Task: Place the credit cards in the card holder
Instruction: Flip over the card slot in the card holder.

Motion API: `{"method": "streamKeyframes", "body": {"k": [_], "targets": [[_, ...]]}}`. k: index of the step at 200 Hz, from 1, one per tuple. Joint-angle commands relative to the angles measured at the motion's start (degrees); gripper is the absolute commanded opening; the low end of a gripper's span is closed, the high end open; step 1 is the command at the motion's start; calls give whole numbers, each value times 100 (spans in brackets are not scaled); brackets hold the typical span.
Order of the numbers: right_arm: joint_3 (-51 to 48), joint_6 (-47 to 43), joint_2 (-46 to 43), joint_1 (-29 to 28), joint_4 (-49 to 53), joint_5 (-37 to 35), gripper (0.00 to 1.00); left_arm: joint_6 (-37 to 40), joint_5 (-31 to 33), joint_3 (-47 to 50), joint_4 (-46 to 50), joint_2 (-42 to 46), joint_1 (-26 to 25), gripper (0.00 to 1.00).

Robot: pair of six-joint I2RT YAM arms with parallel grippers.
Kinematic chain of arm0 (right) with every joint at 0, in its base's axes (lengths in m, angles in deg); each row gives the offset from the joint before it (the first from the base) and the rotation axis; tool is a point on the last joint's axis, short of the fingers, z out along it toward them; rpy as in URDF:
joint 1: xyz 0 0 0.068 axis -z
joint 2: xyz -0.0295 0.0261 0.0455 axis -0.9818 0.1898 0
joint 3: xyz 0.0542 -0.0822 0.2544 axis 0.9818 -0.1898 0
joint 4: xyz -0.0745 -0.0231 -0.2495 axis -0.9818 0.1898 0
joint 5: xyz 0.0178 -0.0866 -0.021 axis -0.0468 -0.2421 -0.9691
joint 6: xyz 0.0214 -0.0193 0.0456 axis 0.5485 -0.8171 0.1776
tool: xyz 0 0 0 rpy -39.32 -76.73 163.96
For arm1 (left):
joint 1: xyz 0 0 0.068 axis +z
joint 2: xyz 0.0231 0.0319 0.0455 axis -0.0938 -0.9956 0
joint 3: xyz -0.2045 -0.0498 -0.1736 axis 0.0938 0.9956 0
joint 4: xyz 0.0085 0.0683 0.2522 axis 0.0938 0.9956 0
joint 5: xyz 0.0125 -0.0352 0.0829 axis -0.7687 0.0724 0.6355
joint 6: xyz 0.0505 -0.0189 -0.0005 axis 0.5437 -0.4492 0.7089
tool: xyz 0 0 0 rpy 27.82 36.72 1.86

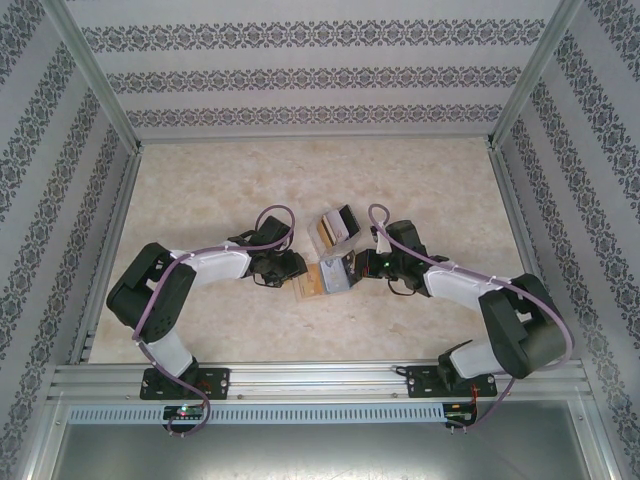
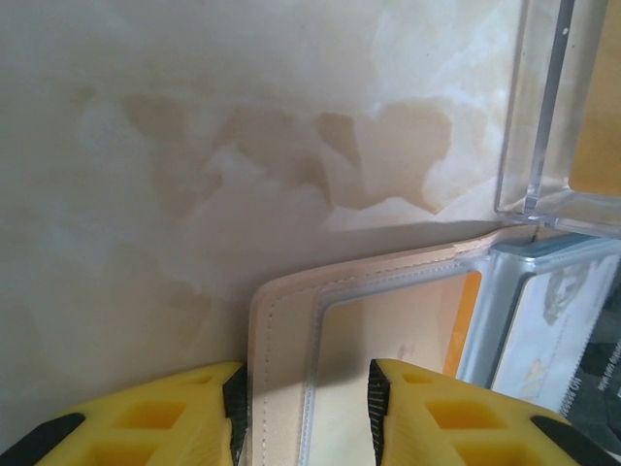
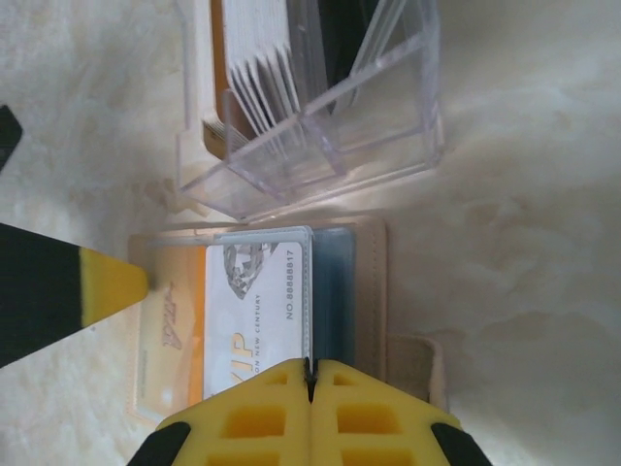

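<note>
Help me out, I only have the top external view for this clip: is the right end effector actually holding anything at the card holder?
Observer: Yes. In the right wrist view, the right end effector is shut on a dark card, held tilted up beside a white card lying in the open card holder.
Operator: And the left one?
Observer: The left end effector is open, its fingers straddling the holder's stitched tan border.
Operator: Is any other card in the holder?
Observer: An orange card sits in the clear sleeve beside the white one.
</note>
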Motion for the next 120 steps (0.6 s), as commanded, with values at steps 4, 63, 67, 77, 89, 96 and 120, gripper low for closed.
{"method": "streamKeyframes", "body": {"k": [4,63,67,77,89,96,120], "targets": [[-72,193,-349,-69,-142,125,2,-28,-91,3,-363,-476,-172,40],[67,402,-445,-117,-123,405,3,7,-167,-121,-400,-572,-190,38],[86,418,-421,-133,-123,434,3,7,-179,-140,-404,-582,-190,38],[106,456,-377,-176,-140,414,3,5,-186,-154,-425,-595,-190,38],[125,482,-341,-221,-151,387,4,15,-191,-178,-434,-617,-199,37],[142,491,-321,-244,-159,376,4,25,-204,-188,-457,-626,-207,37],[179,473,-275,-297,-122,347,4,25,-222,-232,-488,-653,-223,37]]}}
